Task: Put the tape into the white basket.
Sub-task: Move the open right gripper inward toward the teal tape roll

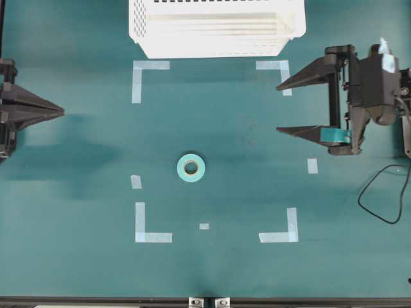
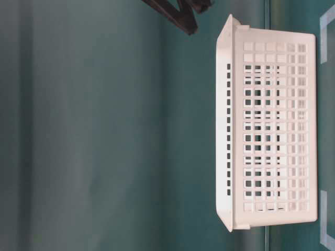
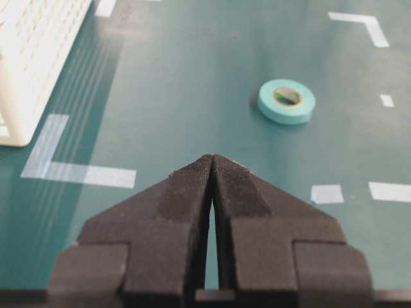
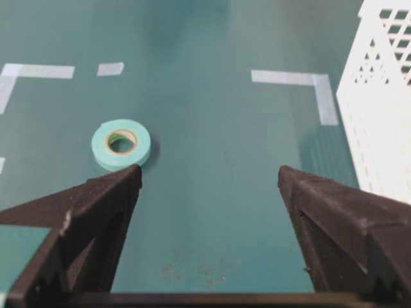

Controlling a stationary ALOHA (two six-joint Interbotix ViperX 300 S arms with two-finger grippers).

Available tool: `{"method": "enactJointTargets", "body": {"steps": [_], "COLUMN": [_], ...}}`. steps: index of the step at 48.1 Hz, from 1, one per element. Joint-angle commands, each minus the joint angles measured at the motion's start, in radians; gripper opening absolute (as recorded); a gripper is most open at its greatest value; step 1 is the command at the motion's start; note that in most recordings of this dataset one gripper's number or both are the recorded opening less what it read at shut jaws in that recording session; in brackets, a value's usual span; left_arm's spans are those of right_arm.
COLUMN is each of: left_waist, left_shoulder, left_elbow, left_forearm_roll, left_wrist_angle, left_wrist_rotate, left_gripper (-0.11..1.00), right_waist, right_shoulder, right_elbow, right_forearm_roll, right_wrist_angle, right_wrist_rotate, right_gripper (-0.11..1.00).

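The tape [image 1: 191,168] lies flat on open counter [image 1: 77,212], well apart from the white basket [image 1: 215,25]. The right tool [image 1: 282,108] gapes wide, holding nothing; the left tool [image 1: 61,113] is pinched together, also holding nothing.

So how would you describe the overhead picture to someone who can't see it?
A teal tape roll lies flat mid-table inside pale corner marks, untouched. The right gripper waits at the right edge, jaws wide; the left gripper sits shut at the left. The white basket stands at the top.

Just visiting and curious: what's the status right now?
Left gripper shut, right gripper open, both empty. Tape flat on table, untouched. White basket at far edge. Nothing in the way.
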Motion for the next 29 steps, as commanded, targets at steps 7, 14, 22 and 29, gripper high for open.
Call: {"method": "enactJointTargets", "body": {"steps": [7,14,22,29], "left_waist": [0.005,0.005,0.005,0.005], "left_shoulder": [-0.049,-0.074,-0.074,-0.074], "left_elbow": [0.006,0.015,0.015,0.015], "left_forearm_roll": [0.003,0.003,0.003,0.003], "left_wrist_angle": [-0.002,-0.002,0.0,-0.002], "left_wrist_rotate": [0.005,0.003,0.003,0.003], "left_gripper": [-0.11,-0.11,-0.11,-0.11], "right_waist": [0.003,0.009,0.025,0.038], "right_shoulder": [0.069,0.13,0.202,0.265], "right_elbow": [-0.074,-0.107,-0.149,-0.189], "right_forearm_roll": [-0.002,-0.002,-0.002,-0.002], "right_wrist_angle": [0.066,0.078,0.086,0.106], "right_wrist_rotate": [0.005,0.003,0.003,0.003], "right_gripper": [0.96,0.96,0.96,0.96]}}
